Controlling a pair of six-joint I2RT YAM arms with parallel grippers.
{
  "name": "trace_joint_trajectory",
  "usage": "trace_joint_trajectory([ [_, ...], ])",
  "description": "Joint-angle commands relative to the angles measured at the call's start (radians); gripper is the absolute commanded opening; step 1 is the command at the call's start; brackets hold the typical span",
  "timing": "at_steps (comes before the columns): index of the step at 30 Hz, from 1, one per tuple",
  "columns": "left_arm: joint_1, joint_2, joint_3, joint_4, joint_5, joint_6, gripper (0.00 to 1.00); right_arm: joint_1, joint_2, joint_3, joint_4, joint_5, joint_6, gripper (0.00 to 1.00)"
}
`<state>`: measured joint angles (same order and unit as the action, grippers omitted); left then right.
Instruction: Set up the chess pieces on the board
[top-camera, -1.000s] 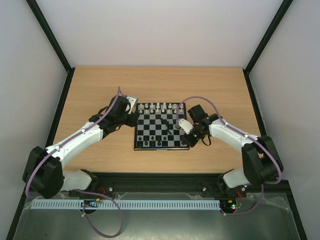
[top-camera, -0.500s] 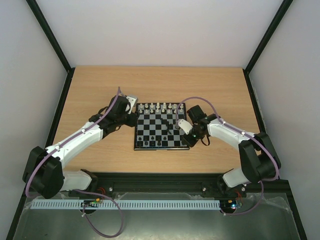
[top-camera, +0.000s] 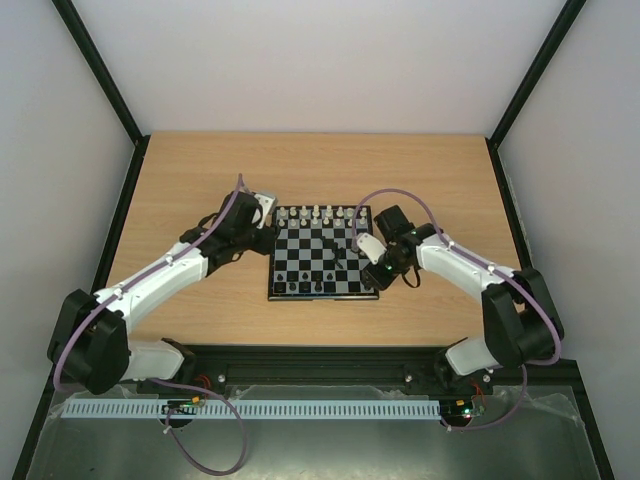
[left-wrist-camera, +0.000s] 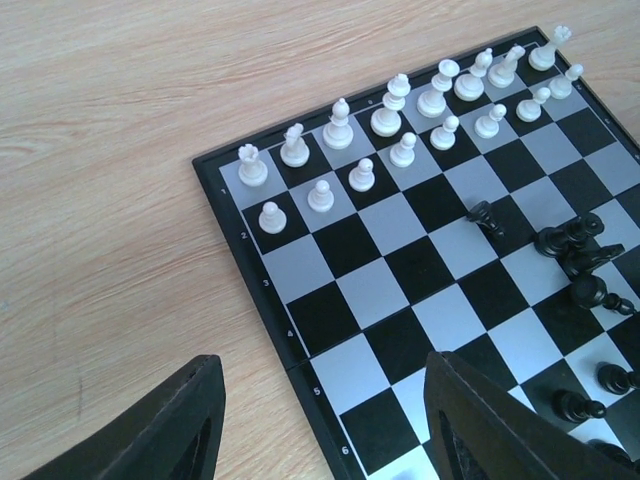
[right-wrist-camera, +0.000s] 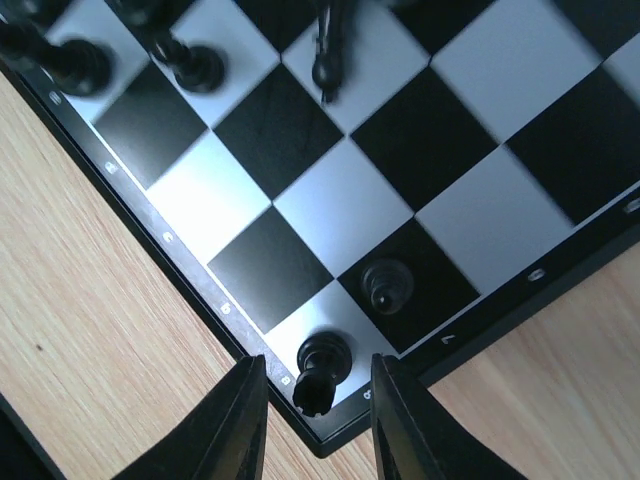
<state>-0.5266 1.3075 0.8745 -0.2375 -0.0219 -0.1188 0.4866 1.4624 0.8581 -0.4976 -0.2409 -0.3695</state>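
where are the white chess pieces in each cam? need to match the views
Top external: the small white chess pieces line the far edge of the black-and-grey checkered chessboard.
Left wrist: upper right, two diagonal rows along the board's edge.
Right wrist: not in view; only small black chess pieces show.
Shared landmark: the chessboard's thin black rim, at left in the left wrist view and lower left in the right wrist view.

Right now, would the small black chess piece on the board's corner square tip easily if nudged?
Probably: the small black chess piece looks tall over a narrow base, so it may topple. The glossy checkered board likely lets it slide too.
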Motion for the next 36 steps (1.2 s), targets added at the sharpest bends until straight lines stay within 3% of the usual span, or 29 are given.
trace_joint_trajectory([
  [1, 0.007, 0.015, 0.016, 0.011, 0.053, 0.010, 0.57, 0.007, -0.077, 0.071, -0.095, -0.005, 0.031, 0.29],
  [7, -0.007, 0.061, 0.023, 0.030, 0.198, -0.019, 0.54, -0.009, -0.157, 0.025, -0.029, -0.013, 0.080, 0.29],
  [12, -0.075, 0.114, 0.066, -0.014, 0.201, -0.029, 0.53, -0.019, -0.153, 0.019, 0.012, -0.053, 0.058, 0.29],
  [22, -0.106, 0.135, 0.061, 0.001, 0.267, -0.101, 0.53, 0.029, -0.028, 0.060, 0.126, -0.042, 0.026, 0.24],
  [36, -0.050, 0.064, 0.019, -0.024, 0.252, -0.132, 0.55, 0.131, 0.175, 0.125, 0.199, 0.042, 0.052, 0.24],
])
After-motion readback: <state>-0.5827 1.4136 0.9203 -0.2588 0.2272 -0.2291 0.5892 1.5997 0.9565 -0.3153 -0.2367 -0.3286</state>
